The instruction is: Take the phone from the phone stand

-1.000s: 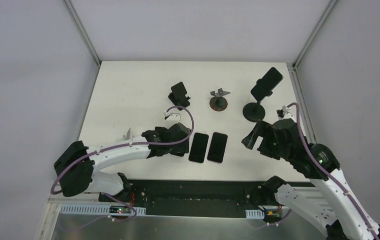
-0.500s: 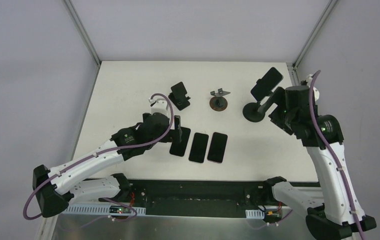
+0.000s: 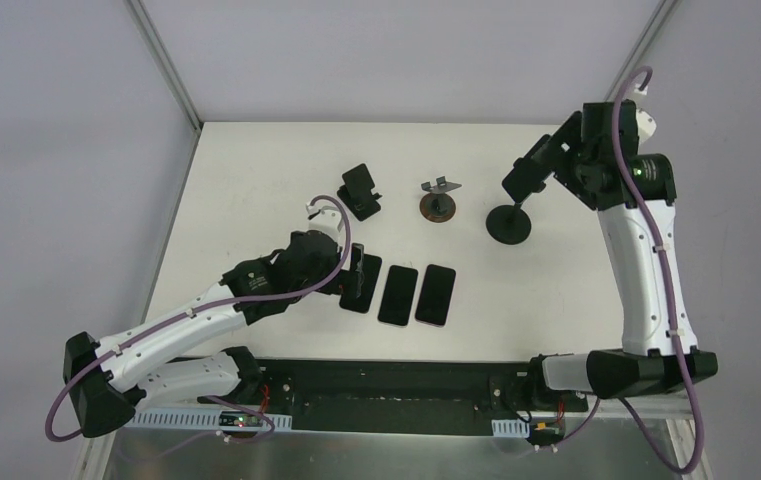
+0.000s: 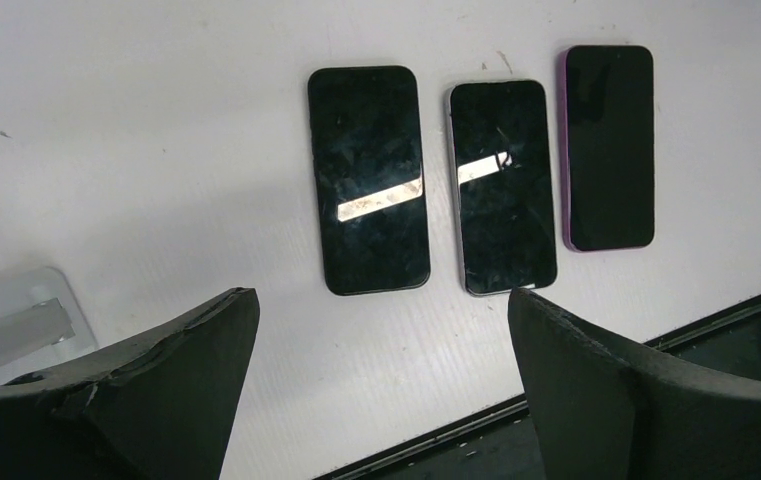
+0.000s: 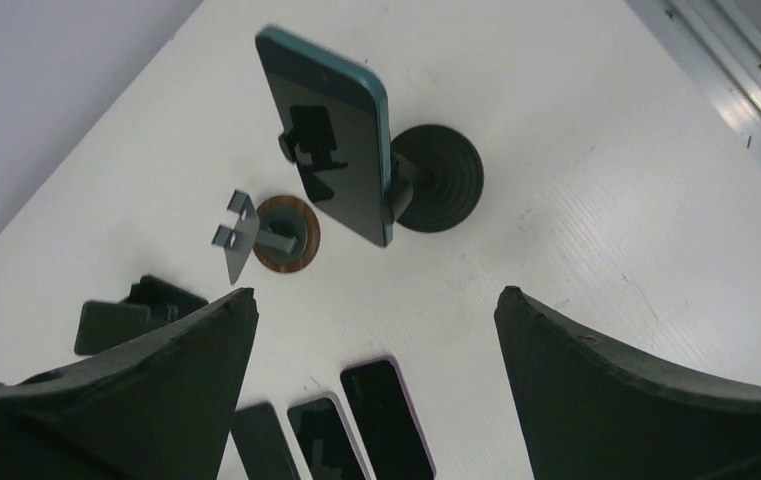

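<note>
The phone (image 5: 331, 150), dark with a teal edge, sits tilted in the clamp of the black round-based phone stand (image 5: 438, 180) at the back right of the table. In the top view the phone (image 3: 519, 181) shows just above the stand's base (image 3: 508, 225). My right gripper (image 5: 373, 293) is open, raised above and behind the phone with nothing between its fingers; from above the right gripper (image 3: 546, 158) hangs close to the phone's upper end. My left gripper (image 4: 381, 292) is open and empty over the table's front.
Three phones lie flat side by side near the front: a black one (image 4: 368, 180), a silver-edged one (image 4: 501, 185) and a purple-edged one (image 4: 609, 147). An empty black stand (image 3: 361, 190) and a metal stand on a brown disc (image 3: 439, 201) stand mid-table. A silver stand (image 4: 16, 320) lies left.
My right arm has risen from the front of the table and swung to the back right, above the phone on the stand, its jaws staying open. The left arm rose, then nearly stopped.
</note>
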Robot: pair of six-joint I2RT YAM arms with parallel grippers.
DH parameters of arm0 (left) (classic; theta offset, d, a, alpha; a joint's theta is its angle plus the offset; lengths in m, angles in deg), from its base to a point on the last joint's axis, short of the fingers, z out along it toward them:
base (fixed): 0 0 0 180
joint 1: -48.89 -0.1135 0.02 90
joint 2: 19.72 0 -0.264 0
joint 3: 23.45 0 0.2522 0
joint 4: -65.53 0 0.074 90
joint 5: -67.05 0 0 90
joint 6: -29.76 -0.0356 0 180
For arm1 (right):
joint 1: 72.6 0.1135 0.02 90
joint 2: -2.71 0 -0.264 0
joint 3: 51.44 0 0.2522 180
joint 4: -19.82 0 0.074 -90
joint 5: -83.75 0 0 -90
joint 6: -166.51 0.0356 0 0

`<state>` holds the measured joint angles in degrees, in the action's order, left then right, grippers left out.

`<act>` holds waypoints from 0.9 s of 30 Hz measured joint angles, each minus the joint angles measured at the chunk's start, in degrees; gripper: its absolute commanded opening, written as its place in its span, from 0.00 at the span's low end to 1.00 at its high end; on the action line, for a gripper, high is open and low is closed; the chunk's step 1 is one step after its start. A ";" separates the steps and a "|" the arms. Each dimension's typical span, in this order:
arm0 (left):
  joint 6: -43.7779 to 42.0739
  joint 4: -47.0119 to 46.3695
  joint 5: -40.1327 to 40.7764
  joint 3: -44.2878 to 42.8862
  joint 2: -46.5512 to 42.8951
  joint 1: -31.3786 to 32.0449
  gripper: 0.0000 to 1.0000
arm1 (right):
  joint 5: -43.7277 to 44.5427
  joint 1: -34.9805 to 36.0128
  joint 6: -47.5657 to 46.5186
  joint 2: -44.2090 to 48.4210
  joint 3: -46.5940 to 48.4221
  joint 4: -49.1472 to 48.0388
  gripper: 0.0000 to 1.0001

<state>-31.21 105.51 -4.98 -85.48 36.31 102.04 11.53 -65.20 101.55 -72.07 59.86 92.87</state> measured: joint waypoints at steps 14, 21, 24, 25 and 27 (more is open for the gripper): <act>2.08 0.26 -0.04 1.20 -0.11 0.00 0.99 | 12.22 -1.84 9.35 -23.63 24.55 5.27 0.94; 2.78 0.26 -1.01 1.22 0.94 0.00 0.99 | 17.49 -0.50 13.60 -29.75 29.64 8.98 0.97; 2.93 0.28 -1.03 1.29 1.09 0.00 0.99 | 19.19 0.76 14.47 -30.69 29.88 9.79 0.99; 2.91 0.28 -1.03 1.31 1.09 0.00 0.99 | 19.52 1.05 14.56 -30.95 29.97 10.03 0.99; 2.93 0.26 -1.03 1.31 1.11 0.00 0.99 | 20.26 1.68 14.86 -31.69 30.23 10.38 0.99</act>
<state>-28.28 105.77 -6.00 -84.17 37.42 102.04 31.80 -63.52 116.41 -103.77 90.09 103.25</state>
